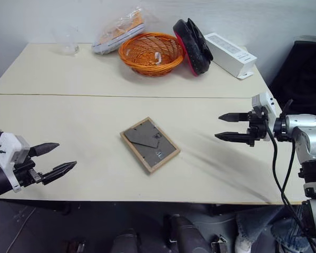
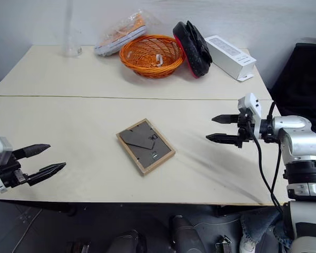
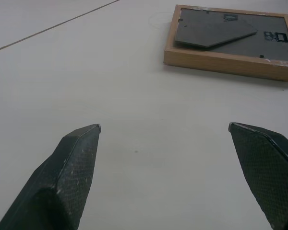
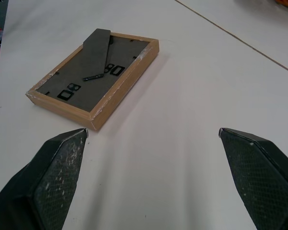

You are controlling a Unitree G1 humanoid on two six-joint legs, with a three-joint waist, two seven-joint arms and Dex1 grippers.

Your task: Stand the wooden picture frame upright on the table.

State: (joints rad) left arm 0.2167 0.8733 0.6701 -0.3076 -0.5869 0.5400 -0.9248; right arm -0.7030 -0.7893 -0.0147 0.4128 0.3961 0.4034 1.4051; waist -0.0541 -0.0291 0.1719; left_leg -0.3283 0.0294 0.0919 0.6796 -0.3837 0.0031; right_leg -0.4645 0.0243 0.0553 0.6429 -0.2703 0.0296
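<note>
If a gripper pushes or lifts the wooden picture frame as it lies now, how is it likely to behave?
The wooden picture frame lies flat, backing up, on the smooth table, so a push would probably slide it rather than tip it. Its solid wood border suggests it stays stiff when lifted. The thin stand on the backing looks folded nearly flat and may swing loose when handled.
</note>
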